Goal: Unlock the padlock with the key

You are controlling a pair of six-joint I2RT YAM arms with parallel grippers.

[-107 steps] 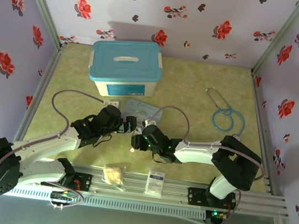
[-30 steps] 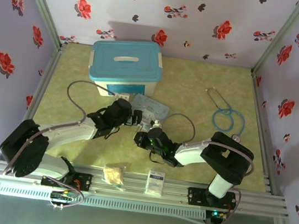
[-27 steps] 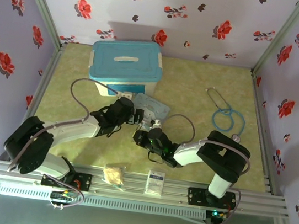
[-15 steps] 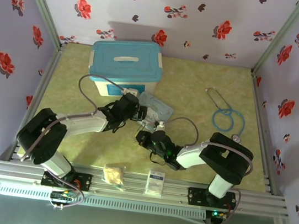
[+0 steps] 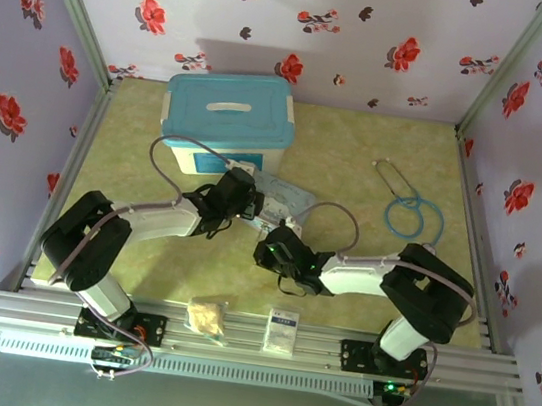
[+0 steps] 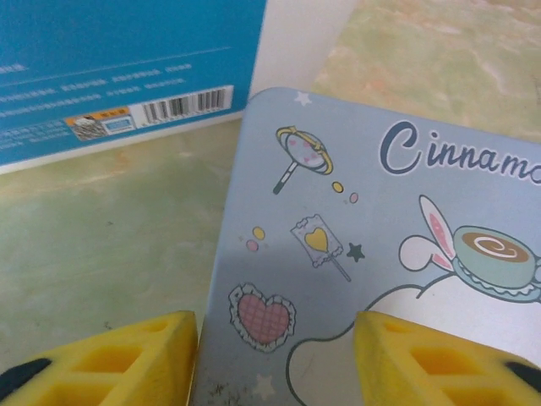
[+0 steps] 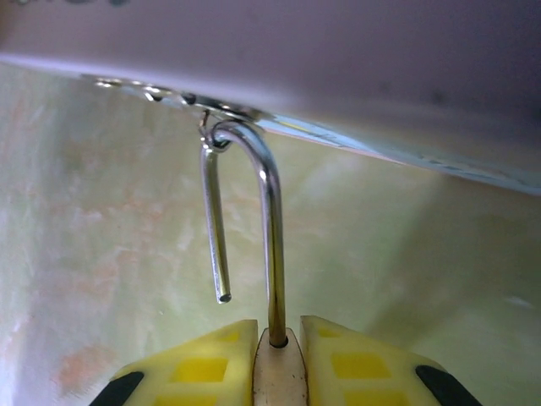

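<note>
My right gripper (image 7: pixel 277 334) is shut on the small padlock (image 7: pixel 277 372), pinching its pale body between the yellow fingers. The silver shackle (image 7: pixel 270 220) stands open, its free end hanging loose, and its bend hooks through a ring on the edge of the pale-blue cartoon tin (image 5: pixel 281 192). Seen from above, my right gripper (image 5: pixel 281 233) sits at the tin's near edge. My left gripper (image 6: pixel 275 338) is open, its yellow fingers (image 6: pixel 110 364) apart over the tin's (image 6: pixel 355 254) near-left corner, the left one against the tin's side. The key is hidden.
A white box with a teal lid (image 5: pixel 227 121) stands just behind the tin, its label (image 6: pixel 118 68) close ahead of my left gripper. A stethoscope (image 5: pixel 412 208) lies at the right. Two small packets (image 5: pixel 207 315) (image 5: pixel 281 331) rest on the front rail.
My left arm has reached forward to the tin and its jaws have narrowed. My right gripper has shifted a little right, and closed on the padlock.
</note>
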